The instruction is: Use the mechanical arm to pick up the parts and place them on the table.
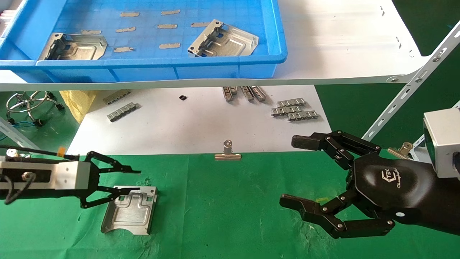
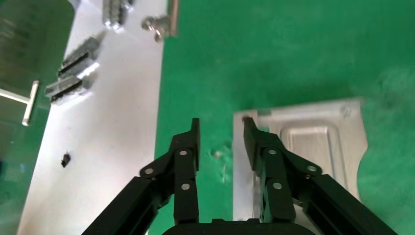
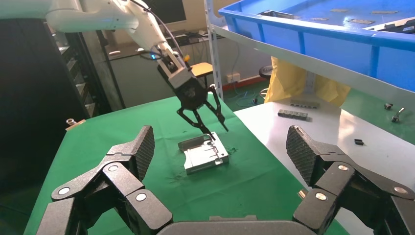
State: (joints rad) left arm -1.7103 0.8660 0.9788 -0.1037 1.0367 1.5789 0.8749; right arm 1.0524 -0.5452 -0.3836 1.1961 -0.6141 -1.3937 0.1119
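Note:
One silvery part [image 1: 129,210] lies flat on the green cloth table [image 1: 230,208]. My left gripper [image 1: 126,182] is open just above the part's flanged edge, with one finger over the flange and the other over bare cloth. The left wrist view shows the same: the open gripper [image 2: 221,125] straddles the edge of the part [image 2: 318,142]. Two more parts [image 1: 223,40] [image 1: 73,46] lie in the blue tray [image 1: 143,68] on the shelf. My right gripper [image 1: 293,172], the black TEK hand, is open and empty over the table's right side. Its wrist view shows the part [image 3: 204,154] and the left gripper [image 3: 203,117] farther off.
A white shelf board [image 1: 341,46] holds the tray above the table's back. Below it a white sheet [image 1: 187,122] carries small grey ribbed strips [image 1: 293,109]. A binder clip [image 1: 227,153] stands at the cloth's back edge. A slanted shelf post [image 1: 406,97] is at the right.

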